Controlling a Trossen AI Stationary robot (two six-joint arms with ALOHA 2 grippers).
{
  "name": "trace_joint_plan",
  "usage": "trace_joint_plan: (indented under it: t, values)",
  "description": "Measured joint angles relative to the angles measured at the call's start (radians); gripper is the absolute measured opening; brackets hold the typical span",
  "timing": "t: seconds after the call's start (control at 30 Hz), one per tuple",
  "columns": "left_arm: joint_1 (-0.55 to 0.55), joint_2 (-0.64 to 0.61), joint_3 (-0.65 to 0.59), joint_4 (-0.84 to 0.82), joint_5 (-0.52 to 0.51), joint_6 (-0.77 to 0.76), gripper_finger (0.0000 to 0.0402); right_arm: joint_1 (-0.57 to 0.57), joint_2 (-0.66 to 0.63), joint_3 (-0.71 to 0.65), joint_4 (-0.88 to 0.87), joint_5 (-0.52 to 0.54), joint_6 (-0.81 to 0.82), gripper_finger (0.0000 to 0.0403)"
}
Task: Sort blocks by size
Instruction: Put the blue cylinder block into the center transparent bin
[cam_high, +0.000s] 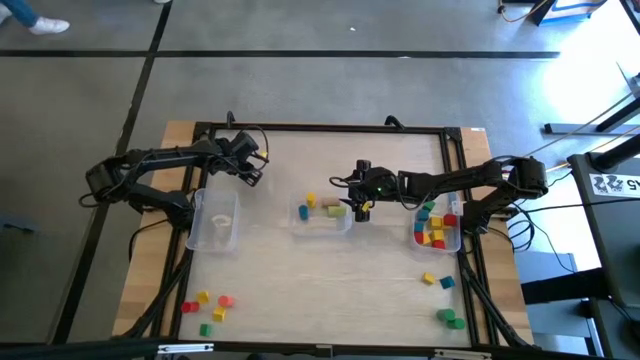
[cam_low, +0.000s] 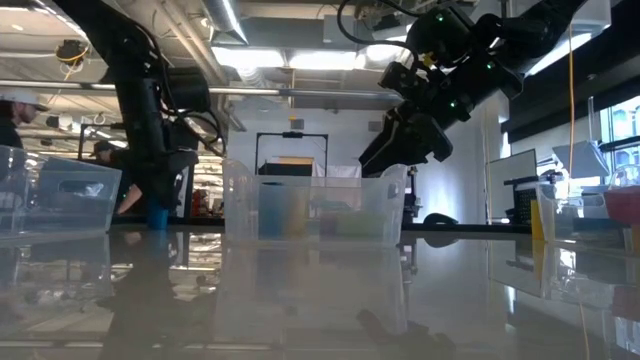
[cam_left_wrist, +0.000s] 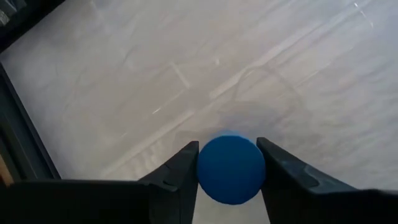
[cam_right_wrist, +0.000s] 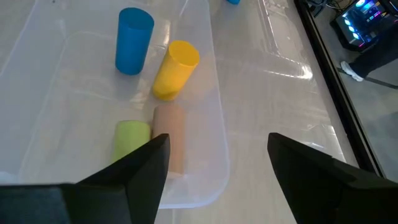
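Gripping blue cylinder (cam_left_wrist: 230, 169), left tool (cam_left_wrist: 229, 171); right tool (cam_right_wrist: 217, 165) wide over mid bin (cam_right_wrist: 214, 140).

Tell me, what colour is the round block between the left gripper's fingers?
Blue. The round block sits between the left gripper fingers, clearest in the left wrist view.

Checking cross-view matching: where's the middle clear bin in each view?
High view: middle clear bin at the table's centre, right gripper at its right end.
Low view: centre of the picture, standing on the tabletop.
Left wrist view: not in it.
Right wrist view: fills the picture's left side.
Shared landmark: the blue cylinder inside the bin.
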Motion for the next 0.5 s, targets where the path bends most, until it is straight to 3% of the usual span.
trace_joint_plan:
  t: [0.3,0.5]
  values:
    - [-0.004,-0.001,0.002,-0.008,0.007,0.009,0.0130,0.000,0.000,0.000,0.000,0.000,0.000,0.0276]
    - [-0.029,-0.014,0.059,-0.023,0.120,0.013,0.0128,0.000,0.000,0.000,-0.001,0.000,0.000,0.0276]
